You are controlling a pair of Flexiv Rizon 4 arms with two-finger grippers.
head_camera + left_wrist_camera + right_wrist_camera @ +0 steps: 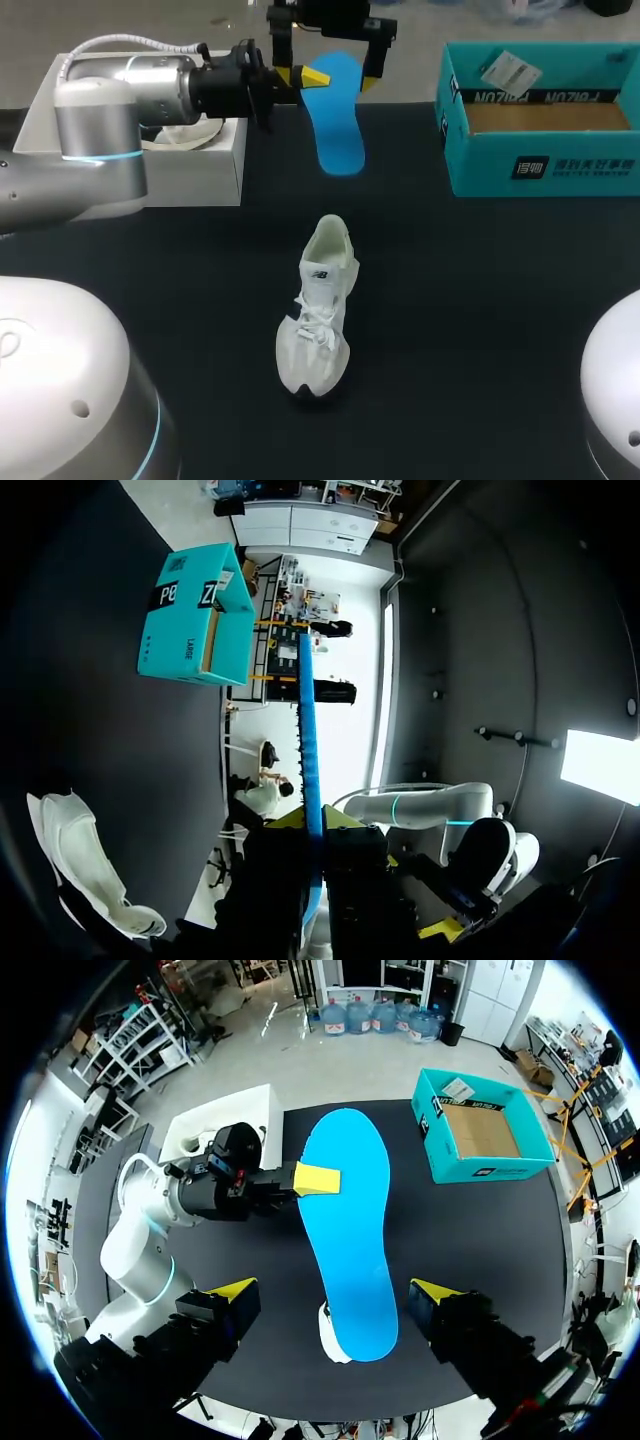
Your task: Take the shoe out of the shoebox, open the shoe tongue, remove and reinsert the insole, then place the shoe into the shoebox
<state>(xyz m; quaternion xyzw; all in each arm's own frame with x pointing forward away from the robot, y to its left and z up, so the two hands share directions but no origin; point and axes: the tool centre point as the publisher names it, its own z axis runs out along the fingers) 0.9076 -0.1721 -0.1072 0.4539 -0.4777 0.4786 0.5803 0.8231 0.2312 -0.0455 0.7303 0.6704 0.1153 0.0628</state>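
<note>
My left gripper (308, 77) is shut on the side edge of the blue insole (337, 118) and holds it in the air over the table's far middle. In the left wrist view the insole (308, 730) shows edge-on, rising from between the fingers of the left gripper (312, 825). Above it my right gripper (327, 76) stands wide open; its yellow fingertips (232, 1289) straddle the insole (350, 1240) without touching it. Below, the white shoe (320, 310) lies on the black table, toe towards the front. The teal shoebox (545, 120) stands open at the far right.
A white box (190, 160) with pale paper inside stands at the far left, under my left arm. The shoe (327, 1334) is mostly hidden under the insole in the right wrist view. Bare black tabletop (480, 320) surrounds the shoe.
</note>
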